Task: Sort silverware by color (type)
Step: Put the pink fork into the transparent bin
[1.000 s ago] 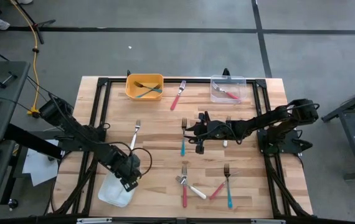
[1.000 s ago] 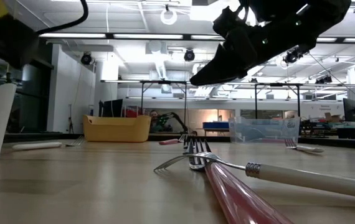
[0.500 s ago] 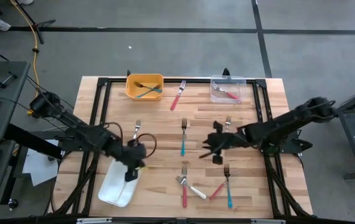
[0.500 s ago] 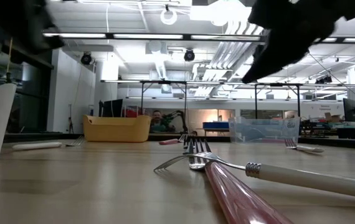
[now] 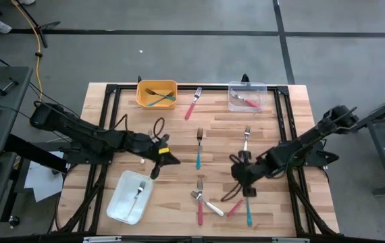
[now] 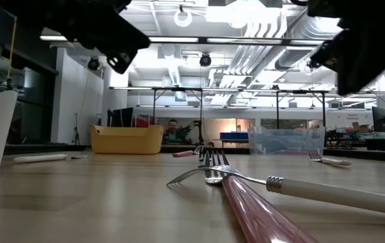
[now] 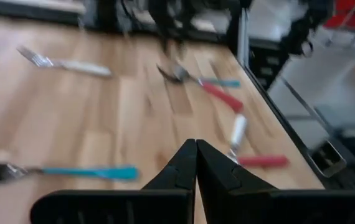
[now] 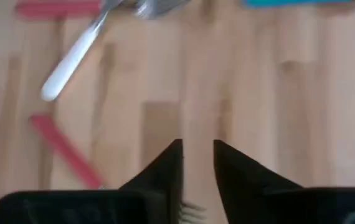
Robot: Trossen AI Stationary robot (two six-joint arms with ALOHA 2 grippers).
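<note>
The silverware is forks with red, teal or white handles. My left gripper (image 5: 166, 160) (image 7: 196, 152) hangs shut above the bare wood left of a teal fork (image 5: 198, 150) (image 7: 71, 171). My right gripper (image 5: 242, 179) (image 8: 196, 158) stands open above the near right group: a teal fork (image 5: 248, 206), a red fork (image 5: 235, 207) (image 8: 65, 152), and a white fork (image 5: 211, 206) (image 8: 71, 59) whose head crosses another red fork (image 5: 200, 206). Fork tines (image 8: 190, 213) show just under its fingers; I cannot tell whose. In the low view both grippers hang well clear of the table.
A white tray (image 5: 118, 206) at the near left holds a white fork (image 5: 138, 191). A yellow bin (image 5: 157, 93) with forks and a clear bin (image 5: 246, 98) with a red fork stand at the far edge. A red fork (image 5: 194, 102) and a white fork (image 5: 246, 138) lie loose.
My left gripper has gone from over the white tray toward the table's far edge and right, out to the middle; the white fork in the tray now shows. My right gripper has moved from the table's middle toward the near edge and right, over the near right forks.
</note>
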